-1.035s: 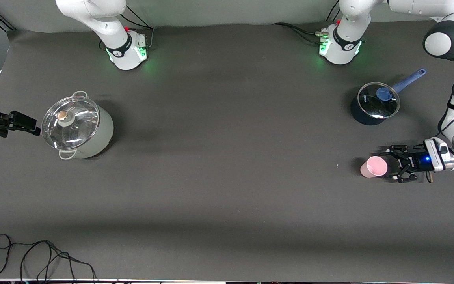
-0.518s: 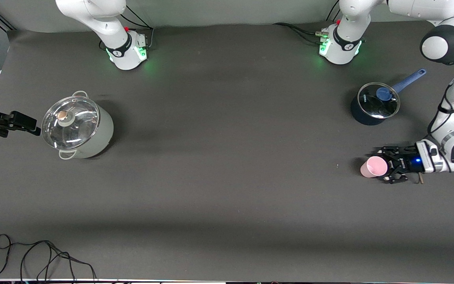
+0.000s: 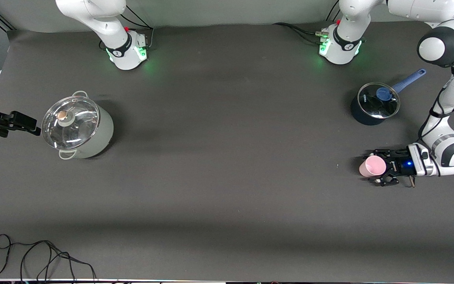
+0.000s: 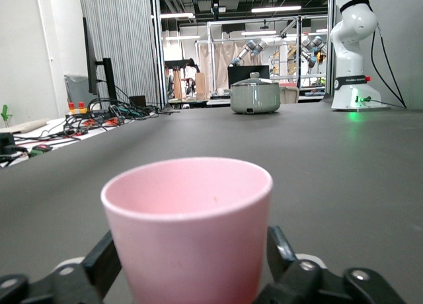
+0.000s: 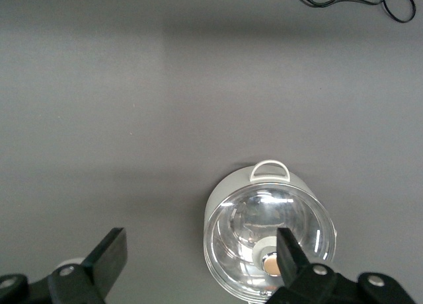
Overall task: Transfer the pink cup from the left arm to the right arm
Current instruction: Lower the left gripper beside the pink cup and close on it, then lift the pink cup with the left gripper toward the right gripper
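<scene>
In the lower right of the front view, the pink cup [image 3: 373, 166] stands upright on the table between the wide-set fingers of the left gripper [image 3: 376, 167], not yet visibly clamped or lifted. Higher up sits the dark saucepan [image 3: 373, 104]. At the frame's left edge the right gripper [image 3: 34, 129] waits beside the white pot [image 3: 78, 126], jaws spread and empty. Grasping, lifting and the handover all remain.

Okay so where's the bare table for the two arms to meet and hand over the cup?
The wide bare stretch between the white pot and the pink cup is free. It is crowded at the left arm's end: the left gripper straddles the cup near the saucepan. The right gripper waits beside the pot.
</scene>
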Tool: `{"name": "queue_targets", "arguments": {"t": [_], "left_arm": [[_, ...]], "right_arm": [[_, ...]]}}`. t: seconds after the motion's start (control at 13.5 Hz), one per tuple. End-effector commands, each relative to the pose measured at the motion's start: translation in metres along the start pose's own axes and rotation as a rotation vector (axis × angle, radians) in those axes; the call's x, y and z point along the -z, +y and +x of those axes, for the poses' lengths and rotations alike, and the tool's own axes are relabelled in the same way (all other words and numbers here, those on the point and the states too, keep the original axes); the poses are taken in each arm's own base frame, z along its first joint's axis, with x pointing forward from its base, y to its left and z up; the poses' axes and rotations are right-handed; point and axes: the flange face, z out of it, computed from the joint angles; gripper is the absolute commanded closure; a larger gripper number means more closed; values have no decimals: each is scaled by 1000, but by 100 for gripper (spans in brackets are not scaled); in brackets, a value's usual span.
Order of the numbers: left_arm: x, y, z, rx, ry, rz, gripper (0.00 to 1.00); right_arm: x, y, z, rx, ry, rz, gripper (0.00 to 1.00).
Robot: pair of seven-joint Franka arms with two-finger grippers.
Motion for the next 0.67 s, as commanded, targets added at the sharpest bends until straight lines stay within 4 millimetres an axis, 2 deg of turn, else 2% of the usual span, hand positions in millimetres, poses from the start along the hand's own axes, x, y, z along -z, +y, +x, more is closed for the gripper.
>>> {"name": "queue_targets", "arguments": {"t": [0.0,0.07,0.15,0.3,0.37,0.44,0.59], "left_arm": [[-19,-12,2,-26,14,12,8],[-25,-14,2,-25,12,9,12],[-28,-16,2,-27,7,7,23],[-30,-17,1,-27,1,8,61],[-36,-19,3,-26,4,-3,89],[-39,-20,4,-10,3,-8,100],[-60,-26,8,-5,14,-39,100]], "right_arm": [[1,-1,0,9,9,0,0],[1,-1,0,9,9,0,0],[1,-1,0,9,9,0,0],[1,-1,0,9,9,0,0],[1,-1,0,7,9,0,0],[1,-1,0,9,9,0,0],[0,-1,0,9,7,0,0]]}}
